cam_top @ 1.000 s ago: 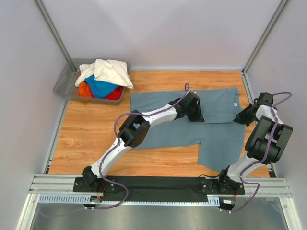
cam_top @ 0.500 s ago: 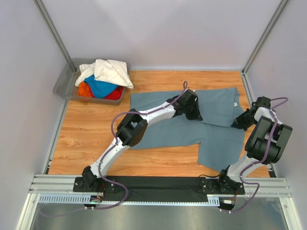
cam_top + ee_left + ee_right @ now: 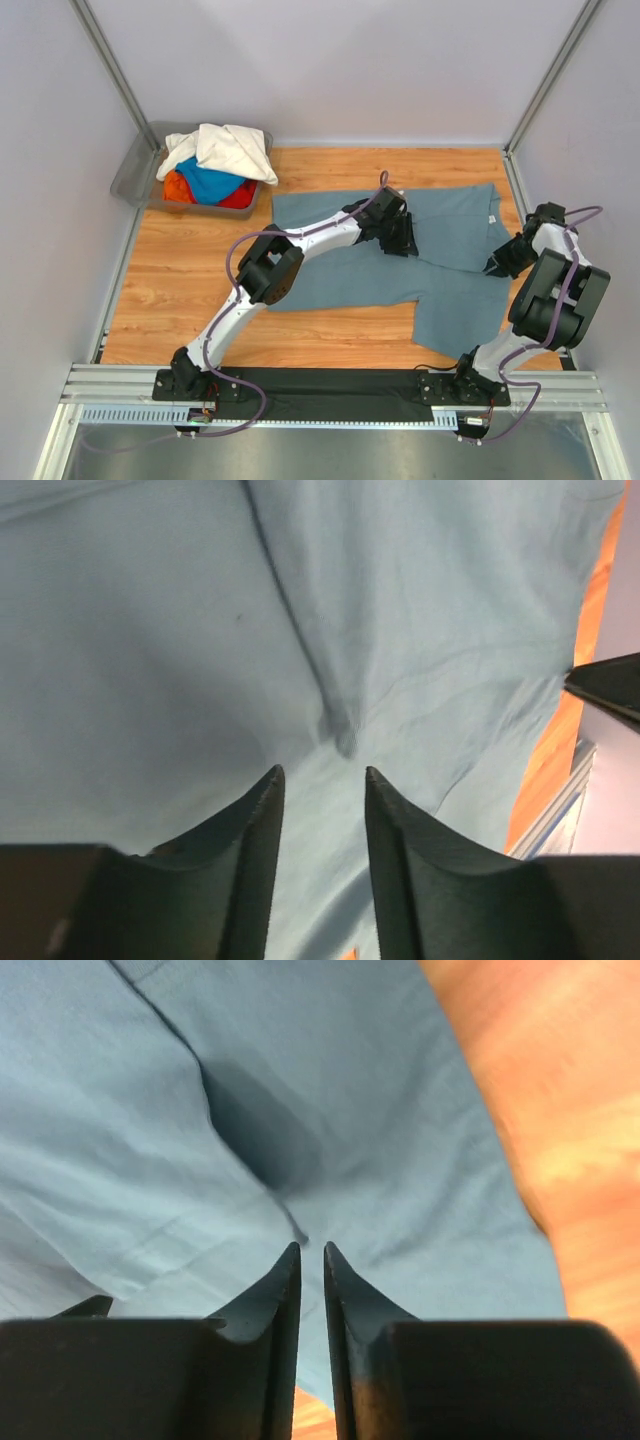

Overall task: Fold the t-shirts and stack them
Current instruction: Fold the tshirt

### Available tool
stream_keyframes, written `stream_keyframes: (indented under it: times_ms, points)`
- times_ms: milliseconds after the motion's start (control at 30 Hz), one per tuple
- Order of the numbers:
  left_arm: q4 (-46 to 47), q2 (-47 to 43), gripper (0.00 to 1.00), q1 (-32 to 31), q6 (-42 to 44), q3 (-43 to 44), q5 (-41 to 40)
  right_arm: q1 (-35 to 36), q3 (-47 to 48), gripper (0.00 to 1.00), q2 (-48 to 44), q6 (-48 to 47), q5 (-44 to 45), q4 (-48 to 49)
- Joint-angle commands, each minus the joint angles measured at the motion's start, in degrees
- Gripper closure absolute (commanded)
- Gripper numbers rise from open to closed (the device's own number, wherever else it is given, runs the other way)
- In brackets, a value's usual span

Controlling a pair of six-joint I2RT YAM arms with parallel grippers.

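Note:
The large slate grey-blue t-shirt (image 3: 455, 235) lies spread on the wooden table, its right part folded over, with a small white label (image 3: 491, 218) near its right edge. My left gripper (image 3: 400, 238) is open low over the shirt's middle; in the left wrist view (image 3: 320, 772) a crease runs up from between the tips. My right gripper (image 3: 497, 263) is at the shirt's right edge; in the right wrist view (image 3: 311, 1248) its jaws are nearly closed, just opening, having let go of the cloth (image 3: 270, 1150). Cream-white (image 3: 230, 150), bright blue (image 3: 205, 183) and red-orange (image 3: 178, 187) shirts lie piled in the bin.
The grey plastic bin (image 3: 135, 175) stands at the far left corner of the wooden table (image 3: 180, 270). Metal frame posts and white walls close in the sides and the back. The arms' base rail (image 3: 320, 385) runs along the near edge.
My right gripper has moved nearer and slightly left along the shirt's right edge, and the fold line there has shifted with it. My left gripper has edged slightly to the left.

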Motion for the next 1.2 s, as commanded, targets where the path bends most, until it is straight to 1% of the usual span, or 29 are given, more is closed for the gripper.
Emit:
stream_keyframes:
  times_ms: [0,33,100,133,200,233,267,300,367,400,467,533,633,667,733,800,933,1100,1167]
  points:
    - [-2.9,-9.2,0.54,1.2,6.6,-1.7,0.8,-0.3,3.0,0.82,-5.9,-0.3,4.2,-5.9]
    - [-4.2,-11.4,0.51,1.7,9.0,-2.3,0.3,-0.3,3.5,0.69,-6.7,0.0,4.2,-6.0]
    - [-6.6,-13.3,0.50,2.6,11.6,-2.4,-0.6,0.0,4.5,0.62,-7.1,0.8,3.3,-4.1]
    - [-9.3,-15.2,0.49,3.7,14.9,-2.4,-1.7,0.4,5.0,0.54,-6.8,1.0,2.8,-2.6]
    - [-11.3,-16.7,0.48,4.9,18.3,-2.5,-1.8,2.5,8.9,0.46,-5.1,2.9,3.2,0.2]
    - [-14.1,-17.4,0.48,6.5,20.9,-2.3,-1.9,3.3,10.9,0.41,-2.3,3.5,3.0,1.1]
    - [-15.8,-17.5,0.47,7.4,22.3,-1.5,-1.9,5.4,14.6,0.40,-0.6,3.6,3.4,2.6]
    - [-18.5,-17.8,0.47,8.4,23.3,-1.3,-1.9,6.6,17.0,0.34,2.7,4.1,4.1,3.1]
    - [-20.7,-18.0,0.46,10.9,27.1,-1.5,-2.6,9.8,20.8,0.30,6.0,4.5,7.4,3.6]
    - [-22.6,-18.0,0.44,11.5,28.5,-1.5,-3.1,10.7,24.2,0.28,8.9,5.1,8.3,3.8]
    - [-25.1,-17.5,0.44,13.0,32.9,-1.4,-5.7,12.9,27.2,0.27,11.6,6.7,9.8,3.7]
    - [-27.4,-17.0,0.44,14.0,34.5,-2.8,-7.6,15.1,31.6,0.27,15.7,8.6,15.2,2.6]
    - [-27.0,-16.3,0.45,16.8,35.1,-5.3,-6.4,18.0,38.5,0.27,22.1,9.7,21.1,-0.4]
    - [-26.9,-16.0,0.44,17.4,35.2,-6.7,-6.3,18.6,40.1,0.27,23.8,10.2,22.2,-2.7]
    - [-27.0,-14.2,0.45,19.3,35.8,-6.8,-6.6,19.8,44.2,0.27,28.8,10.6,24.1,-4.3]
    - [-27.3,-12.1,0.45,20.9,36.2,-5.9,-6.9,20.4,46.4,0.27,32.8,10.7,25.8,-5.6]
    - [-27.6,-7.8,0.44,23.0,37.2,-2.5,-6.5,20.8,50.3,0.27,37.5,9.8,27.4,-6.0]
    - [-28.9,-1.2,0.44,25.1,37.2,3.2,-5.0,20.5,62.1,0.26,45.5,4.4,28.2,-8.6]
    - [-31.0,0.8,0.43,25.7,37.8,8.1,-4.8,20.3,67.8,0.26,48.6,3.0,25.5,-9.7]
